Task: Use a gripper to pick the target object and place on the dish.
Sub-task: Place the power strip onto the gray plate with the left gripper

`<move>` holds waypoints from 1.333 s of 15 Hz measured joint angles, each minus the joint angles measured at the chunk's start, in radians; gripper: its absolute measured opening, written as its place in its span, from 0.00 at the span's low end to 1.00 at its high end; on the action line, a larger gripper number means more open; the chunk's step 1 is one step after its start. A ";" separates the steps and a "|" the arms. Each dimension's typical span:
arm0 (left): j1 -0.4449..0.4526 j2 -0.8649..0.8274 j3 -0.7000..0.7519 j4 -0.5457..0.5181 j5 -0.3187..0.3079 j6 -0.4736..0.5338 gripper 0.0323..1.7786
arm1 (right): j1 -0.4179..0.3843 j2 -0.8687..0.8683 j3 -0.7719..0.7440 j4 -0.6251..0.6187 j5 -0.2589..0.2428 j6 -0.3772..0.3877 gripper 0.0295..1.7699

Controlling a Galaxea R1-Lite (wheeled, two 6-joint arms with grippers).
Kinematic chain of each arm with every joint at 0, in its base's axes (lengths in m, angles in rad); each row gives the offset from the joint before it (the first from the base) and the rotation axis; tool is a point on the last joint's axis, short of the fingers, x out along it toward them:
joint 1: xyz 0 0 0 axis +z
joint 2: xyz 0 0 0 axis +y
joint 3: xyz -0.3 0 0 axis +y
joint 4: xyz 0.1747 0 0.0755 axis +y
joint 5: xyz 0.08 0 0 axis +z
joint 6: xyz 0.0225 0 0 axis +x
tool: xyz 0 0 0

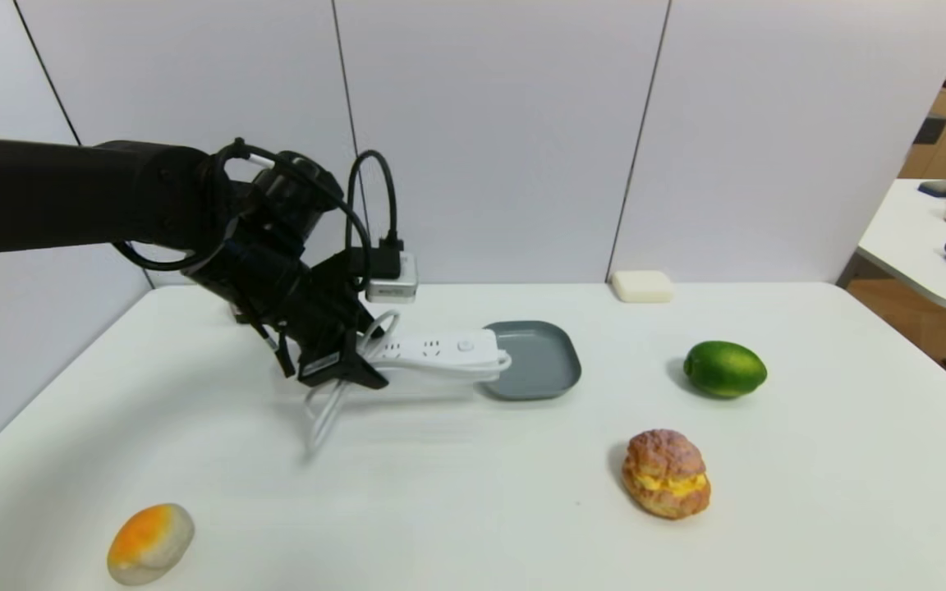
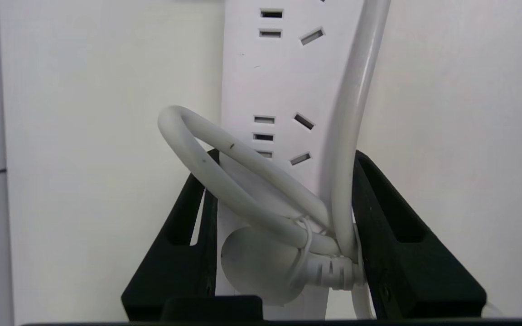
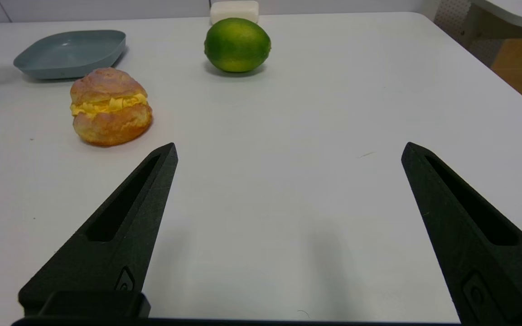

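The left gripper (image 2: 283,226), a black two-fingered claw, is clamped across the plug end of the long white rectangular power strip (image 1: 438,348), its fingers pressing both long sides with the bundled white cord (image 2: 261,181) and round plug caught between them. The strip is lifted off the white table (image 1: 473,492) and sticks out roughly level from the jaws, its far end reaching the near-left rim of the small grey-blue square dish (image 1: 534,359), over or just touching it. A loop of cord hangs below the gripper, on the side away from the dish.

The strip looks longer than the dish, so if set down off-centre it may tip off the rim and slide onto the table. Held at one end only, it could also swing or sag in the grip, and the dangling cord might drag the dish as the arm travels.

The right gripper (image 3: 288,217) sits parked low over the table, well to the dish's near right, jaws spread wide and empty.

The left wrist view shows the grip itself and the tied cord, which the head view largely hides behind the claw. Only the head view shows strip and dish together. The right wrist view shows the dish empty, beyond a cream-filled brown pastry (image 3: 110,106) and beside a green lime (image 3: 237,44).
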 joint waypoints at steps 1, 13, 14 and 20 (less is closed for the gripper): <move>-0.016 0.022 -0.039 -0.001 0.000 0.000 0.48 | 0.000 0.000 0.000 0.000 0.000 0.001 0.97; -0.159 0.270 -0.291 -0.122 -0.007 -0.054 0.48 | 0.000 0.000 0.000 0.000 0.000 0.000 0.97; -0.164 0.276 -0.291 -0.126 -0.007 -0.056 0.48 | 0.000 0.000 0.000 0.000 0.000 0.000 0.97; -0.179 0.296 -0.291 -0.144 -0.007 -0.057 0.48 | 0.000 0.000 0.000 0.000 0.000 0.000 0.97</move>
